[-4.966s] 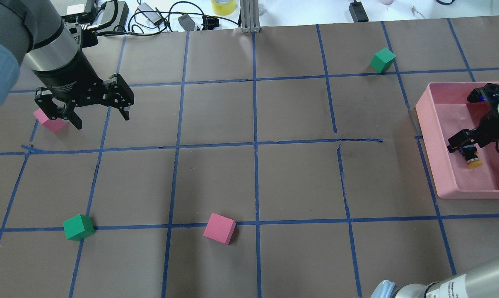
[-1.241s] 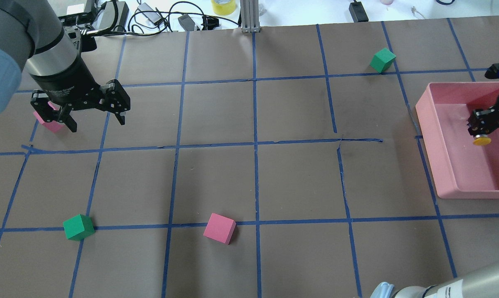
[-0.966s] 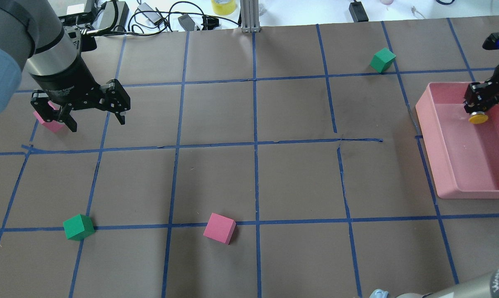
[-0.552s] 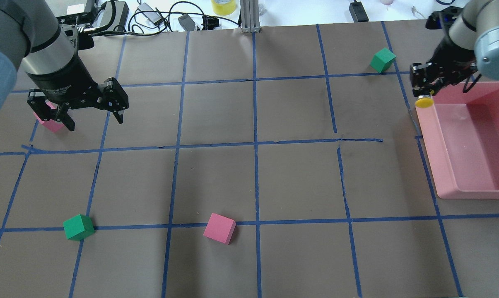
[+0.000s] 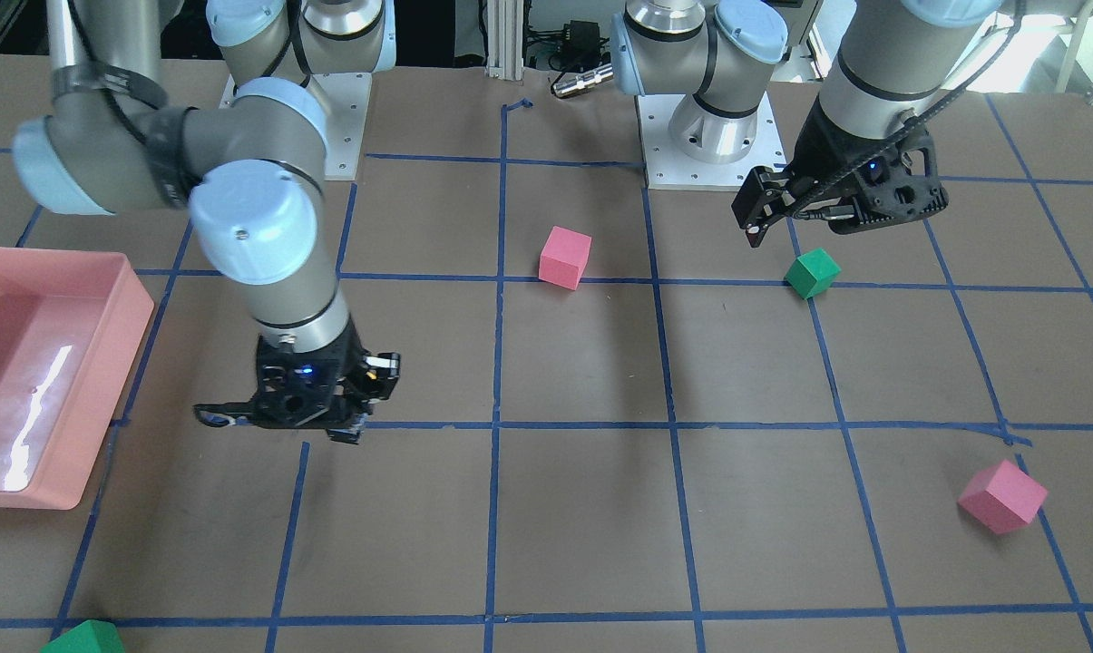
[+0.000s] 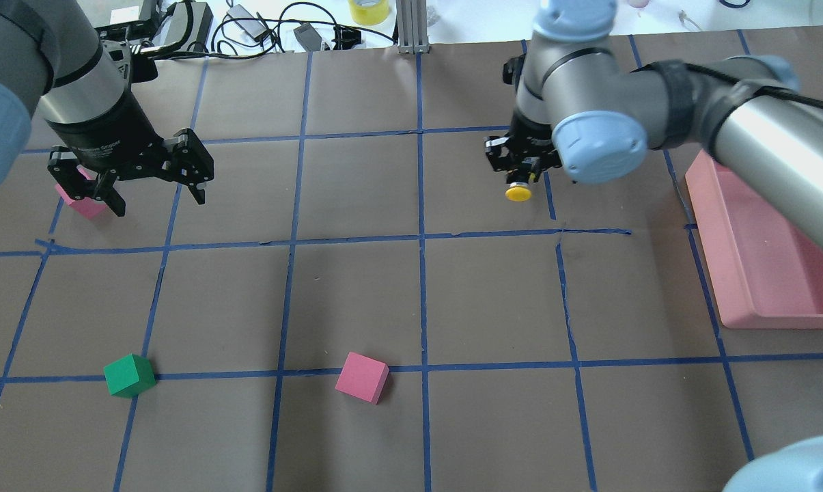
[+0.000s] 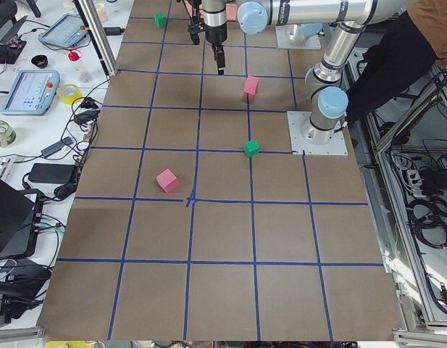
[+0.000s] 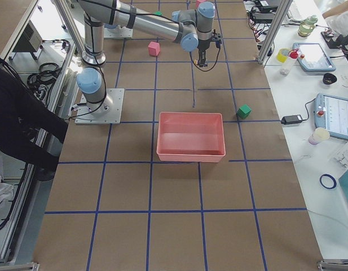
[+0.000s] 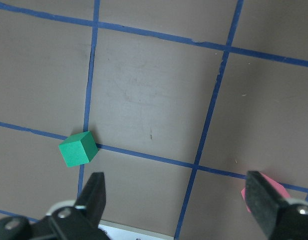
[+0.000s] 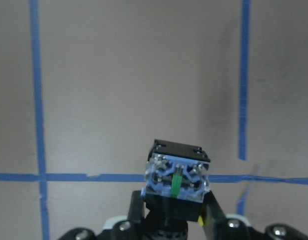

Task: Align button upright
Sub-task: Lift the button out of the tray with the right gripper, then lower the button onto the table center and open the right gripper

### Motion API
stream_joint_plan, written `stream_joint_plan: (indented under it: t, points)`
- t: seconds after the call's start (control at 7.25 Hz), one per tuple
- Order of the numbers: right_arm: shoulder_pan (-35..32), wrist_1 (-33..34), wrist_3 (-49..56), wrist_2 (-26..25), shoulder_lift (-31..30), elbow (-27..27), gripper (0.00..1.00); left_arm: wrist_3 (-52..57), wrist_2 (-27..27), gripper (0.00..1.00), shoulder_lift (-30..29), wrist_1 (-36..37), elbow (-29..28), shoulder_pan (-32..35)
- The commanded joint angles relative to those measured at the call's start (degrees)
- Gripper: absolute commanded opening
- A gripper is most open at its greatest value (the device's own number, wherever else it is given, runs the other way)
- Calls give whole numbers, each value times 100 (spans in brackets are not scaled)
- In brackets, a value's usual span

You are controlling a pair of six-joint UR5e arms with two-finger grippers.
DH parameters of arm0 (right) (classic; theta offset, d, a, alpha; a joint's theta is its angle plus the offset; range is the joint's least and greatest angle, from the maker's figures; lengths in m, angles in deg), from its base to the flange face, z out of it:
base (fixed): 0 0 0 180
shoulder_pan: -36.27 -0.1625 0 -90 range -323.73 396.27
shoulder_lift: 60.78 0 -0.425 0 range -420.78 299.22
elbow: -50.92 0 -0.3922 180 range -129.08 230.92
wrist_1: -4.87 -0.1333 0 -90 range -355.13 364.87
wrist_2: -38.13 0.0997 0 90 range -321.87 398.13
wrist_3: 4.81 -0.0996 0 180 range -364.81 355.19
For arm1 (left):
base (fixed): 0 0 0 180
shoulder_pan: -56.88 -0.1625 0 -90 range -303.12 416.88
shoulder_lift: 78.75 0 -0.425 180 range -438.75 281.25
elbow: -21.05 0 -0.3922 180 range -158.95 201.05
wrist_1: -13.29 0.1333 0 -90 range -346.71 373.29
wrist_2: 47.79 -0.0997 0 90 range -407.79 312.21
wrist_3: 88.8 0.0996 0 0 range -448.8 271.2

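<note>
Button (image 6: 518,194): I see it held up off the table (image 6: 356,294). From overhead it sits over the square just right of the middle line of the tape grid (image 6: 421,294), beyond the long cross line. Its yellow cap shows just below the fingers in that view. In the right wrist view, its blue-and-clear contact block with a green centre faces the camera. I cannot tell its exact tilt.
Right gripper (image 6: 519,176): pinching the button by its black body, one finger on each side. Its arm reaches in from the right, over the tray's far end.
Left gripper (image 6: 157,199): spread wide with nothing between the fingers, hanging above the far left part of the table.
Tray (image 6: 752,301): pink, at the right side of the table and well apart from the button. From overhead I see the arm covering part of it.
Far pink cube (image 6: 83,205): partly hidden behind the left gripper's outer finger in my overhead view.
Near green cube (image 6: 130,375): on a grid line at the near left.
Near pink cube (image 6: 362,377): just left of the middle line, touching the same cross line as the near green cube.
Far green cube (image 8: 244,111): near the tray's far corner but apart from it.
Person (image 8: 21,113): a dark sleeve shows at the robot's side of the table in both side views.
</note>
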Motion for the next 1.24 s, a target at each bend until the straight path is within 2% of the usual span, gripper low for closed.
stream_joint_plan:
  t: [0.0,0.14,0.28,0.41,0.69,0.83,1.1]
  points:
    - [-765,470,-31,23,416,26,0,866,52,100,-25,109,8,22]
    - [-1028,507,14,179,453,26,0,1962,52,100,-16,144,8,22]
    - [-1213,508,14,503,470,43,0,1981,322,100,10,110,8,22]
    - [-1268,551,31,532,523,43,0,1973,786,100,-15,92,17,22]
    - [-1268,1242,251,471,1083,35,0,1999,746,100,-51,109,17,-4]
    - [-1277,1289,251,427,1112,34,0,1947,720,100,-60,40,25,4]
    - [-1268,1299,208,444,1103,34,0,870,834,100,-51,92,95,13]
